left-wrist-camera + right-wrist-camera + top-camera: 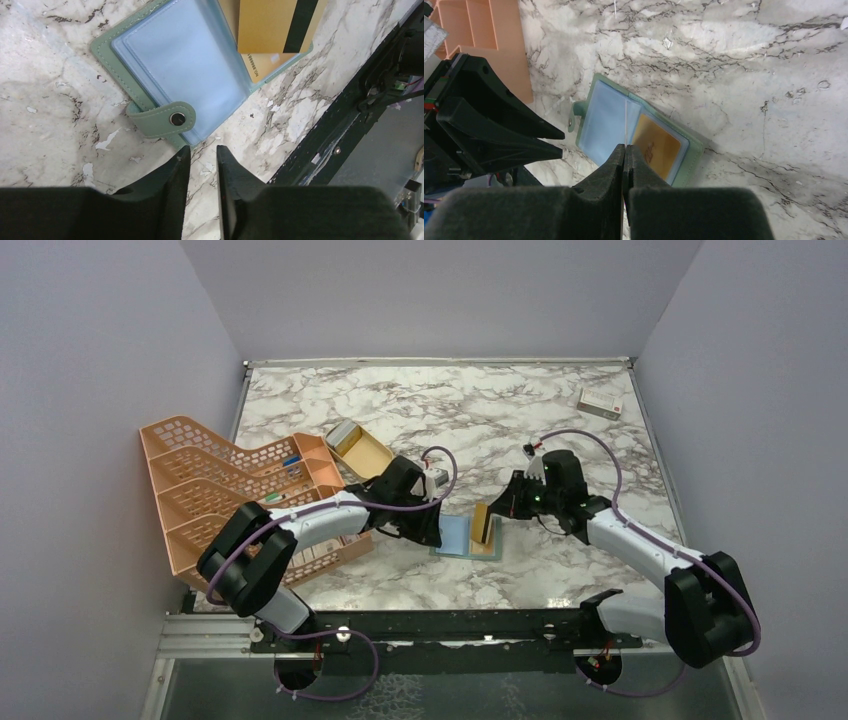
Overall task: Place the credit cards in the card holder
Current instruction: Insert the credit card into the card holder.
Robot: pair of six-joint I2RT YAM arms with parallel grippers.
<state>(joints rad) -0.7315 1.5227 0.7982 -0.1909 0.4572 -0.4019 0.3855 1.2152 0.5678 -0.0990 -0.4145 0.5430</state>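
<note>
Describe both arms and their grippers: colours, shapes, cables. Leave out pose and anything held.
Both the left arm and right arm have white link shells between bulky black rounded joints. A thin purple cable loops along each. The left gripper and right gripper are matte black, with wedge-shaped fingers tapering to narrow tips. No sleeves show.

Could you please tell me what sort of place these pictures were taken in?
Most likely a robot test cell in a lab, not a home or office: plain lavender walls box in a marble-patterned tabletop, and two robot arms are bolted to a dark rail at its near edge.
</note>
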